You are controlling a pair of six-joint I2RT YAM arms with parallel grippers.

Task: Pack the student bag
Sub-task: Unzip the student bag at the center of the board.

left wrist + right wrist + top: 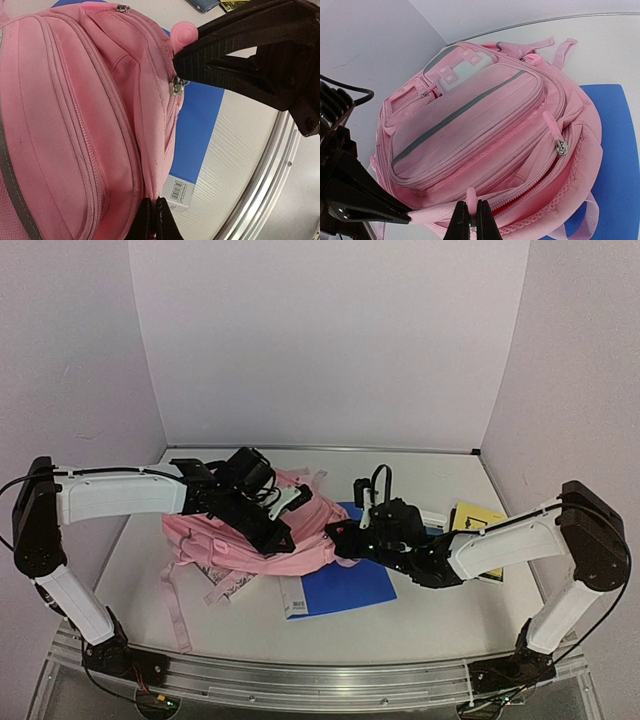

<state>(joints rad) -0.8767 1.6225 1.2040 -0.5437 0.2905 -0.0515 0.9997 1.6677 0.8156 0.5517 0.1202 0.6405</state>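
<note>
Nearest, on the white tabletop (430,635), a flat blue book with a barcode label (345,590) lies with one corner tucked under the student bag (485,130). This is a large soft pink fabric backpack with grey trim. It lies towards the left of the tabletop with its front pockets facing up and its straps trailing towards the near edge.

At the bag's right-hand rim the two claws meet, close together. The left claw (154,217) is pinched tight on a fold of the pink fabric. The right claw (472,216) is closed on a small pink pull tab (470,192) at the same edge. Just beyond them a metal zip slider (562,147) sits partway along the main zip, and a narrow dark gap shows beside it. How far the compartment is open I cannot tell.

Farther back on the right, a yellow booklet (478,522) lies well apart from the bag, behind the right arm.

The packing looks to be at an early stage. Nothing can be seen inside the bag, and both the book and the booklet are outside it. The step in hand appears to be opening the mouth. After that it would have to be held wide, the items put in, and the zip closed.
</note>
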